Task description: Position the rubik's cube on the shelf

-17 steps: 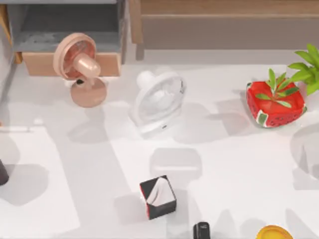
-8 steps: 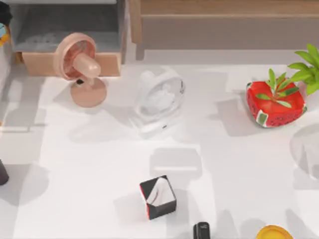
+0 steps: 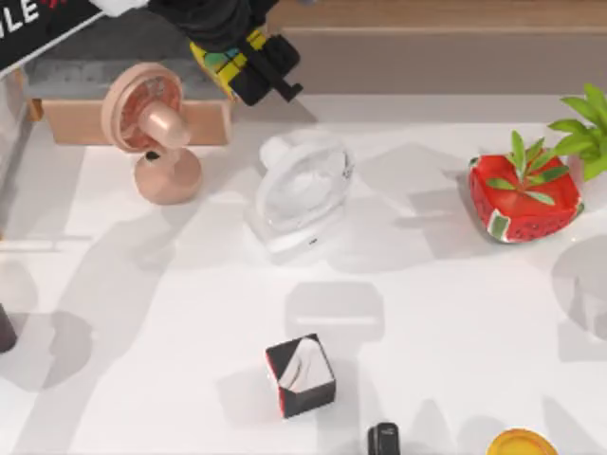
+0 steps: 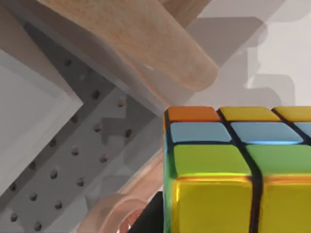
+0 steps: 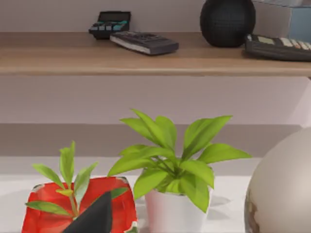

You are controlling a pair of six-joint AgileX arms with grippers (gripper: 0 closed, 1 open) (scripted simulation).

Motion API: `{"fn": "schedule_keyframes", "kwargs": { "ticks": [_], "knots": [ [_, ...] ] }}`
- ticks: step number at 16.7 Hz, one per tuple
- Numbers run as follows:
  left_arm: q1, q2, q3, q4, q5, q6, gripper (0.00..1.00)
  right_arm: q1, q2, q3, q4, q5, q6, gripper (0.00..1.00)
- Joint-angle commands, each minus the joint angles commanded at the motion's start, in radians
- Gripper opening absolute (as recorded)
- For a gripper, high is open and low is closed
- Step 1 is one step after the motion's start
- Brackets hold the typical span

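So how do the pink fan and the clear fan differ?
The pink fan is opaque peach on a round base and stands against the blue-grey compartment; the clear fan is see-through white and stands in the open, nearer the table's middle. Both are small desk fans.

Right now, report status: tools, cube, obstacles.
Left tool shut on cube, high at the table's back left, beside the shelf. Cube not on shelf. Pink fan and clear fan stand below.

Left claw (image 3: 248,64) grips rubik's cube (image 3: 228,59) beside shelf (image 3: 427,38).
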State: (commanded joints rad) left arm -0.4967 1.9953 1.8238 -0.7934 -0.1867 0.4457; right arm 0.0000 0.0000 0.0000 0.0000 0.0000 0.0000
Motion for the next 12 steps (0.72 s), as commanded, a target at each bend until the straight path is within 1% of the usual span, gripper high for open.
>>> {"fn": "schedule_keyframes", "kwargs": {
  "ticks": [3, 6, 9, 12],
  "knots": [
    [-0.139, 0.045, -0.131, 0.346, -0.09, -0.063, 0.0, 0.0, 0.0, 0.0, 0.0, 0.0, 0.0, 1.0],
    [-0.238, 0.129, -0.258, 0.727, -0.196, -0.117, 0.0, 0.0, 0.0, 0.0, 0.0, 0.0, 0.0, 1.0],
    [-0.302, 0.215, -0.362, 1.1, -0.311, -0.164, 0.0, 0.0, 0.0, 0.0, 0.0, 0.0, 0.0, 1.0],
    [-0.335, 0.276, -0.421, 1.417, -0.42, -0.211, 0.0, 0.0, 0.0, 0.0, 0.0, 0.0, 0.0, 1.0]
  ]
}}
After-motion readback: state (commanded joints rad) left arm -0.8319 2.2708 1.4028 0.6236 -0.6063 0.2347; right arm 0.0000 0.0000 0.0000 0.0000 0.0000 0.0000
